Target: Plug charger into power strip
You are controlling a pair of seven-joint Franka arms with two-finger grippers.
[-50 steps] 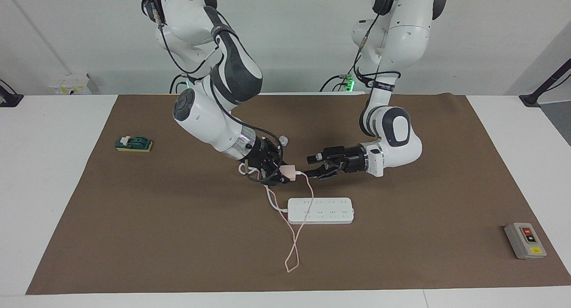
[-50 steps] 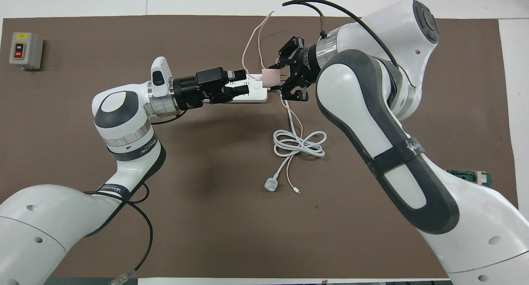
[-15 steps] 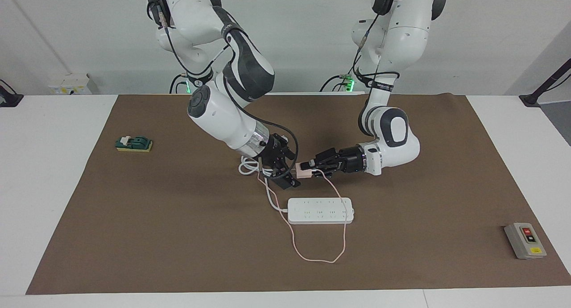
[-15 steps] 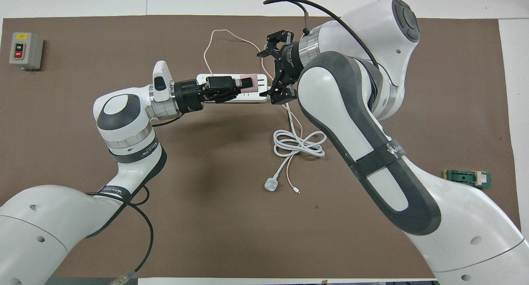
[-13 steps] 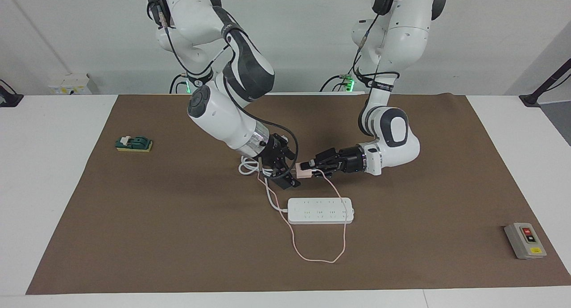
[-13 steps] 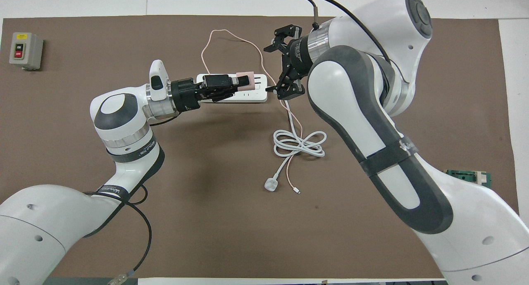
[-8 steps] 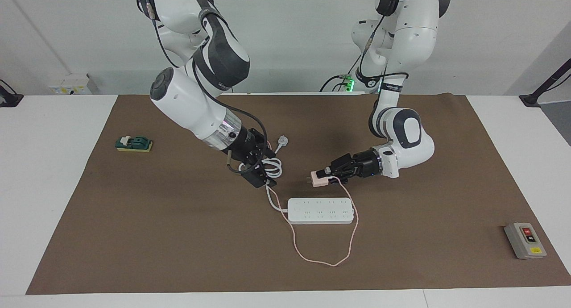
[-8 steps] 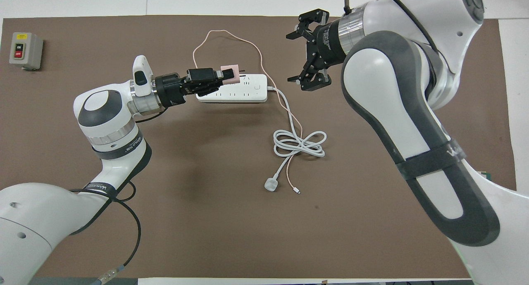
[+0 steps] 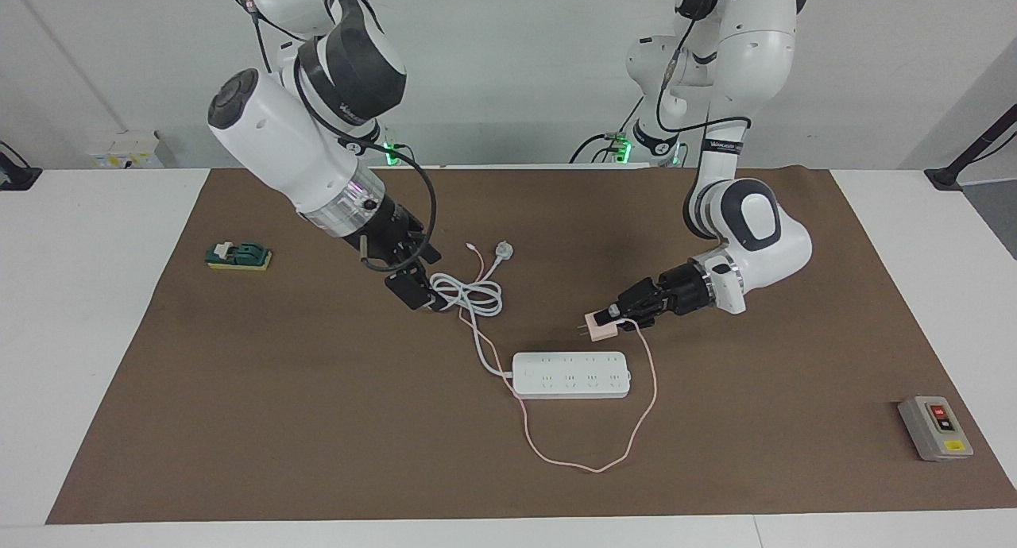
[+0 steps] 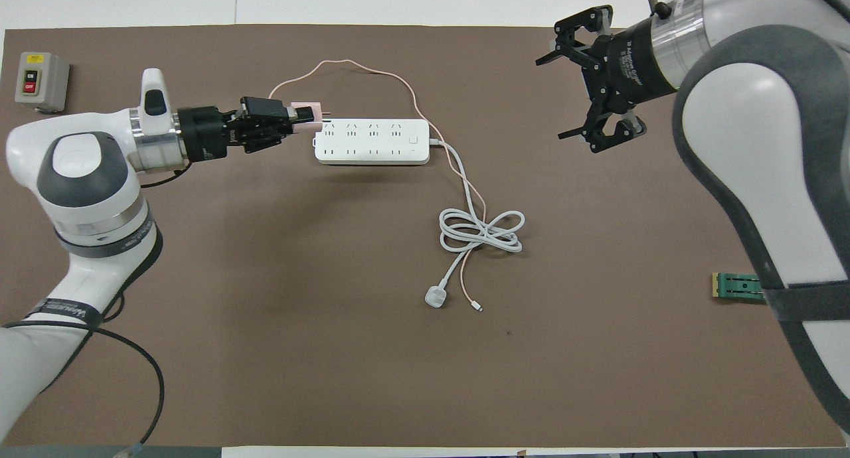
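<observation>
The pale pink charger [image 9: 600,326] is held in the air by my left gripper [image 9: 616,318], shut on it, with its prongs pointing toward the right arm's end. In the overhead view the charger [image 10: 309,109] and left gripper [image 10: 299,116] sit just off the end of the white power strip [image 10: 372,141] that lies toward the left arm. The power strip [image 9: 570,375] lies flat on the brown mat; the charger does not touch it. The thin pink cable [image 9: 592,466] loops around the strip. My right gripper [image 9: 415,276] is open and empty, raised over the mat; it also shows in the overhead view [image 10: 564,86].
The strip's thick white cord [image 9: 470,294] lies coiled nearer to the robots, ending in a round white plug [image 9: 503,251]. A grey button box [image 9: 935,427] sits at the left arm's end. A small green and yellow block [image 9: 238,255] sits at the right arm's end.
The right gripper passed the charger to the left gripper, opened and drew back toward its own end. The left gripper carried the charger lower, toward the strip's end.
</observation>
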